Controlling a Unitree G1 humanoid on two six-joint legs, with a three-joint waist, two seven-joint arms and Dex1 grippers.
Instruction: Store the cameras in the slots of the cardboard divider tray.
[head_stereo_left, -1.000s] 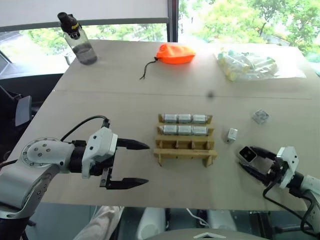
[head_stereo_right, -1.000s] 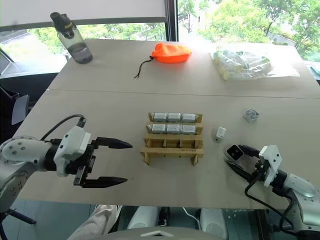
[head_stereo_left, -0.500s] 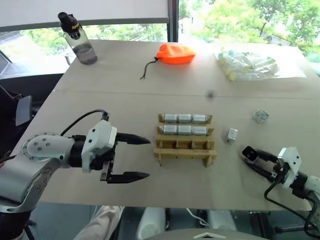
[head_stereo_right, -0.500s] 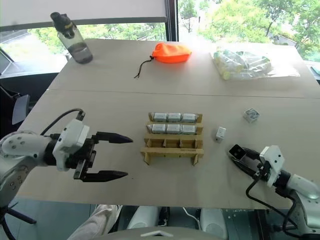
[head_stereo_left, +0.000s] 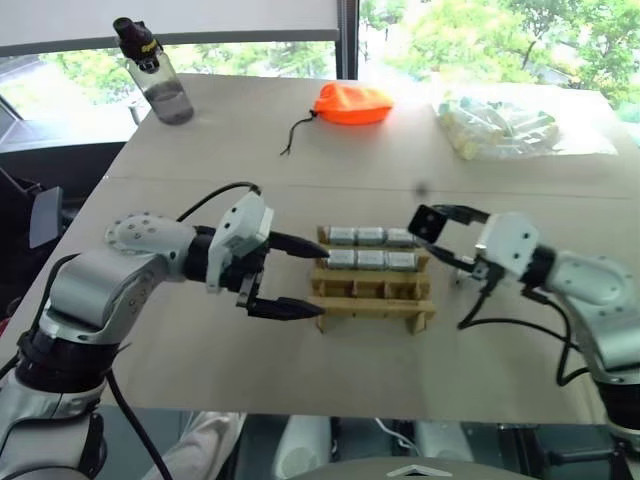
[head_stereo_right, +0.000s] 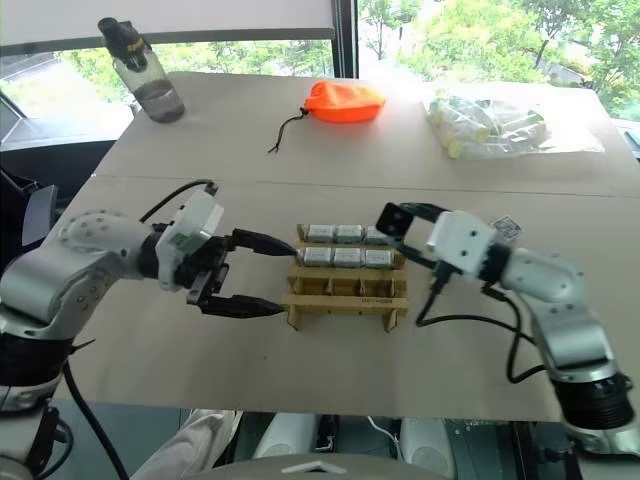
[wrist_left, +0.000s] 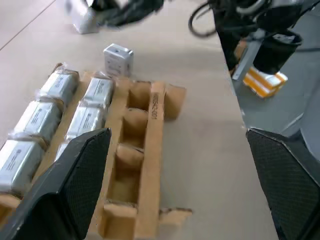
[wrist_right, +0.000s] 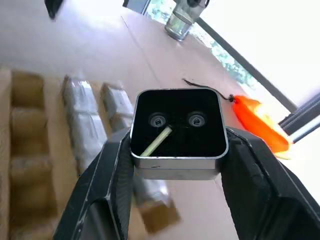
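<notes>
The tan cardboard divider tray (head_stereo_left: 368, 309) lies mid-table. Its two back rows hold several silver-grey cameras (head_stereo_left: 370, 237), and the front slots stand empty. My right gripper (head_stereo_left: 433, 230) hovers above the tray's right end, shut on a camera (wrist_right: 177, 125) whose black square face with two small lenses points at the wrist view. My left gripper (head_stereo_left: 318, 281) is open at the tray's left edge, one finger beside the back rows and one by the front corner. One loose camera (wrist_left: 118, 58) sits on the table just past the tray's right end, another (head_stereo_right: 505, 226) further right behind my right arm.
At the far side of the table stand a water bottle (head_stereo_left: 150, 70) on the left, an orange fabric pouch (head_stereo_left: 352, 104) with a cord in the middle, and a clear bag of pale tubes (head_stereo_left: 505, 128) on the right. The table's front edge runs close behind both arms.
My right gripper shut on a camera at the table's right front, then lifted it up and left to the tray's right end. The left gripper moved right to the tray's left edge, still open.
</notes>
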